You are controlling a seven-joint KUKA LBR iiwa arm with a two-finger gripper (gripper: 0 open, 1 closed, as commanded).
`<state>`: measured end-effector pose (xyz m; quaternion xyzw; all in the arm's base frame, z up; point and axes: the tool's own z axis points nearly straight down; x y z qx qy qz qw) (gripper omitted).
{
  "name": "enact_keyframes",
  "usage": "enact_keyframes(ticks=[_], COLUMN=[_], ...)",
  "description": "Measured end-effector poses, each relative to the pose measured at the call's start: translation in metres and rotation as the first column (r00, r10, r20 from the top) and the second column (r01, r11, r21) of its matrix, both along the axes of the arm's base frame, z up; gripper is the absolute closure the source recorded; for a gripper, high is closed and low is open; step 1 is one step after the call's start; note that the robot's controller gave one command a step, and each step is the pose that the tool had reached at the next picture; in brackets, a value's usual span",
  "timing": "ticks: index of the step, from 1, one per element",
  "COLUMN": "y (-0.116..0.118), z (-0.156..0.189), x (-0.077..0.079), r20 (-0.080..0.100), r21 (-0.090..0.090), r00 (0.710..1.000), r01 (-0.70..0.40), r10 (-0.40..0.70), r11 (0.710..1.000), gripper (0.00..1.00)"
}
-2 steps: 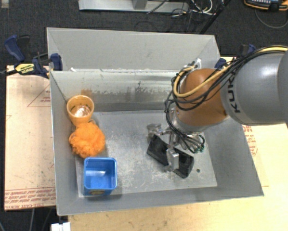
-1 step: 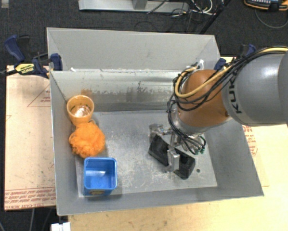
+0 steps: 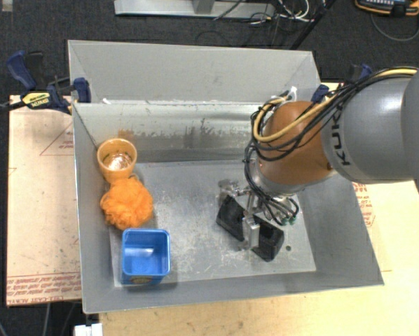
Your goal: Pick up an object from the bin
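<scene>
The gripper (image 3: 250,230) has its two black fingers (image 3: 230,219) spread apart with nothing between them, low over bare floor in the lower right of the grey bin (image 3: 195,187). Above it sits the orange wrist cover (image 3: 293,149). The grey arm (image 3: 381,135), lettered "KUK", enters from the right. Close together, down the bin's left side, lie an orange cup (image 3: 117,159), an orange fluffy ball (image 3: 127,203) and a blue box (image 3: 146,256). Light tan boards and dark carpet (image 3: 195,30) surround the bin.

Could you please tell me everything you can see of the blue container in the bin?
The blue container is a small, square, open-topped tub, plastic by its look, with rounded corners and a raised rim. It sits upright on the floor of the bin, in the near left corner, and looks empty. The fluffy orange ball lies just beyond it, touching or nearly so. The gripper is well away to the right.
</scene>
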<state>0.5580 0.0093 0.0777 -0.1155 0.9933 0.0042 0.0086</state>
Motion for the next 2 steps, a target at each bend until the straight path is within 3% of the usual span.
enact_keyframes(ticks=[1, 2], y=[0.013, 0.000], z=[0.000, -0.004], x=[-0.017, -0.017], r20=[0.009, 0.000], r21=[0.002, 0.001], r00=[1.000, 0.998], r01=[0.004, -0.063], r10=[-0.004, 0.063], r11=[1.000, 0.998], gripper=[0.00, 0.00])
